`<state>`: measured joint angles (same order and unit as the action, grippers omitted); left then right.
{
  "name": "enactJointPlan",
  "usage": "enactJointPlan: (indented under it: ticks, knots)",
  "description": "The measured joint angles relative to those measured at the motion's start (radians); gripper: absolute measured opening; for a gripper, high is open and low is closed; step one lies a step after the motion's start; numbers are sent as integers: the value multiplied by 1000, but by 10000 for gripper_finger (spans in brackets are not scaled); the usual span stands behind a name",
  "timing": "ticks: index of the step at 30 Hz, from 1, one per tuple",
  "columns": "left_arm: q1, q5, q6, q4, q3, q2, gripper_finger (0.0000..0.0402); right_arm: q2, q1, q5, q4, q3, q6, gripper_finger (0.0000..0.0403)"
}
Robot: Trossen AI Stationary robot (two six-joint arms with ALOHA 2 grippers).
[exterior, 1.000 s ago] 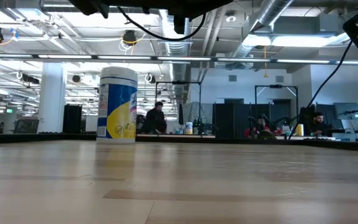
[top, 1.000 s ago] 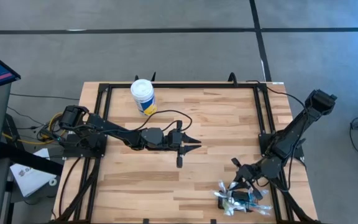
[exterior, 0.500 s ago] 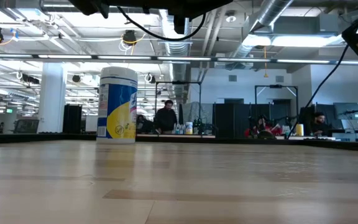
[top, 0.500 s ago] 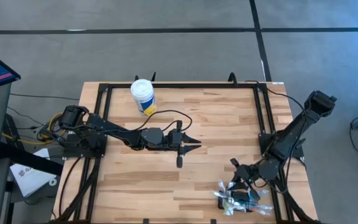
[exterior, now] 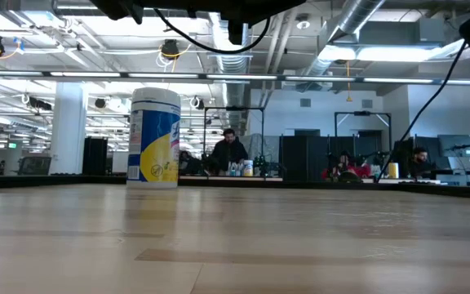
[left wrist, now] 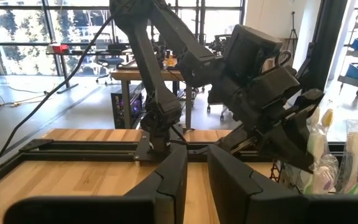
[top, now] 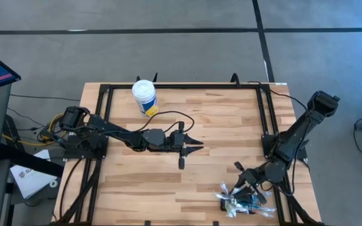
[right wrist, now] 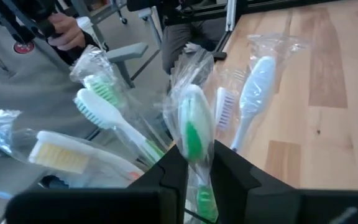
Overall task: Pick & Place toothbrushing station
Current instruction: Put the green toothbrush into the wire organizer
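The toothbrushing station [top: 222, 203] stands near the table's near right corner. Its black holder is mostly hidden under several plastic-wrapped toothbrushes [top: 249, 205] that stick up from it. My right gripper [top: 247, 186] is right over them, and in its wrist view [right wrist: 201, 163] the fingers are slightly open about a green-and-white wrapped toothbrush [right wrist: 192, 127]. My left gripper [top: 197, 146] is slightly open and empty, held level over the table's middle and pointing at the right arm; its wrist view [left wrist: 196, 168] shows the toothbrushes [left wrist: 325, 155] beyond. My right gripper has the green-and-white toothbrush's wrapped shaft [right wrist: 197, 186] between its two fingers, just below the head. The fingers come slanting down from the table's far right. The toothbrush stands upright among the others; its lower end is hidden by the gripper.
A white-lidded yellow-and-blue tub [top: 144, 96] stands at the far left of the table, also in the low view [exterior: 154, 137]. A black frame [top: 264, 119] rims the table. A person in grey [right wrist: 23, 93] stands just beyond the table's near right corner.
My right gripper has edged slightly toward the table's near edge over the toothbrushes. A person far off in the room has walked to the right in the low view.
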<state>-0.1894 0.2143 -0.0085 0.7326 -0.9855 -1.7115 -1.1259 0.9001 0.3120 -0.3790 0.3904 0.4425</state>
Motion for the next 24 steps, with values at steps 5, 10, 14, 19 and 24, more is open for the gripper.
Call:
enactJointPlan:
  ticks: [5, 10, 14, 19, 24]
  knots:
    - [0, 1, 0, 0, 0, 0, 57, 1, -14, -1, 0, 0, 26, 30]
    - [0, 4, 0, 0, 0, 0, 57, 1, -16, 0, -1, 0, 12, 18]
    - [0, 4, 0, 0, 0, 0, 57, 1, -16, -1, -1, 0, 11, 45]
    - [0, 4, 0, 0, 0, 0, 57, 1, -16, -9, 0, 0, 14, 91]
    - [0, 3, 0, -1, 0, 0, 57, 22, -17, -27, 7, 0, 14, 122]
